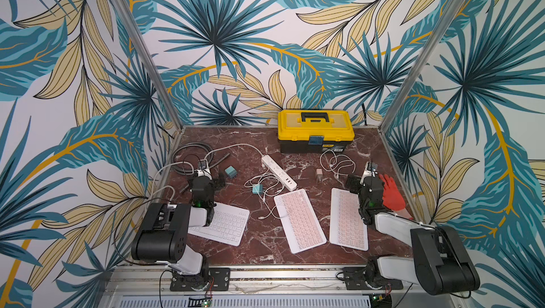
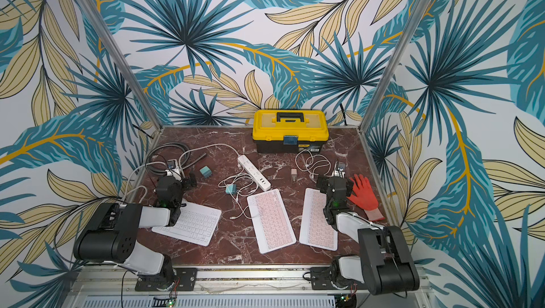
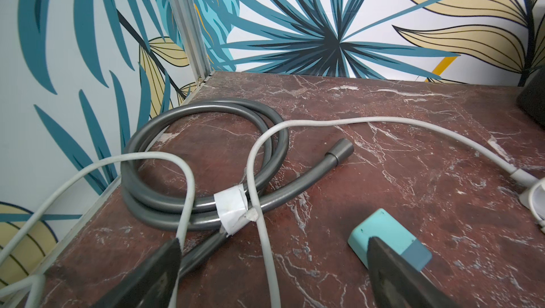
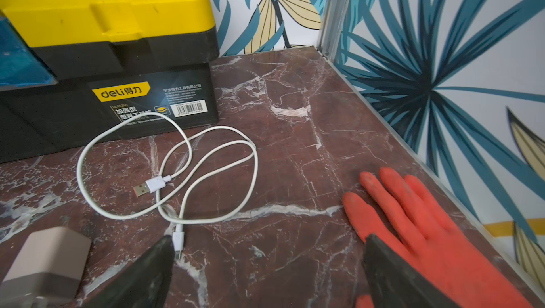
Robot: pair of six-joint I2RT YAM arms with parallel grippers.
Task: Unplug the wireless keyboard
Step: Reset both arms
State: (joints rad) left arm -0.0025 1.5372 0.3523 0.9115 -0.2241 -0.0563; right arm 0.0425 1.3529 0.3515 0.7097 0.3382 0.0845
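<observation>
Marbled red-brown tabletop [image 1: 259,247] is carrying three keyboards. The middle pink keyboard [image 1: 300,221] is lying between a white keyboard [image 1: 227,227] and another pink one, and a thin white cable [image 1: 264,200] is reaching its edge near a teal charger [image 1: 257,188]. The left gripper [image 3: 272,244] is hovering, jaws apart, by a grey hose [image 3: 206,132]. The right gripper [image 4: 268,238] is hanging spread wide beside a red glove [image 4: 413,218].
</observation>
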